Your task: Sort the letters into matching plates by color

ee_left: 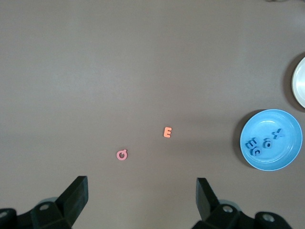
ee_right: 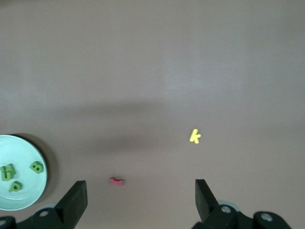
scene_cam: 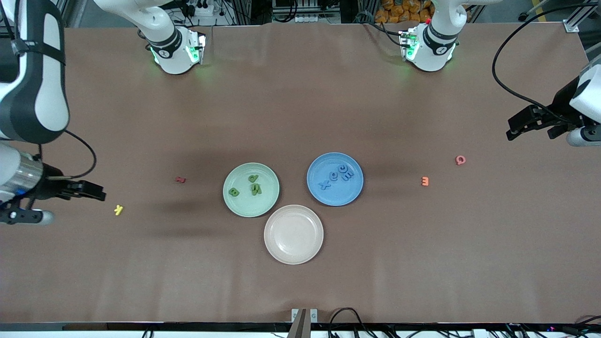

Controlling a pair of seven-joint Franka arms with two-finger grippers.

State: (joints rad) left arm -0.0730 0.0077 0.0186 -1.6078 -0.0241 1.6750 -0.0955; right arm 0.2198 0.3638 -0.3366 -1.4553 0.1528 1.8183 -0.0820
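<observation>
Four stray letters lie on your brown bench: the yellow K [scene_cam: 119, 210] and dark red piece [scene_cam: 181, 179] near your spread, empty right hand [scene_cam: 89, 190], the orange E [scene_cam: 425, 180] and pink Q [scene_cam: 460, 160] near your equally released left hand [scene_cam: 521, 126].

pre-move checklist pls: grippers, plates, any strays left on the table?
1. Left gripper open and empty, over the table's left-arm end: ok.
2. Right gripper open and empty, over the right-arm end: ok.
3. Green plate holds green letters only; three or four, cannot tell.
4. Blue plate holds blue letters only, four of them: ok.
5. Beige plate has nothing in it, while the pink letter, orange letter, dark red letter and yellow letter lie loose on the table: not ok.
6. All three plates upright: ok.
</observation>
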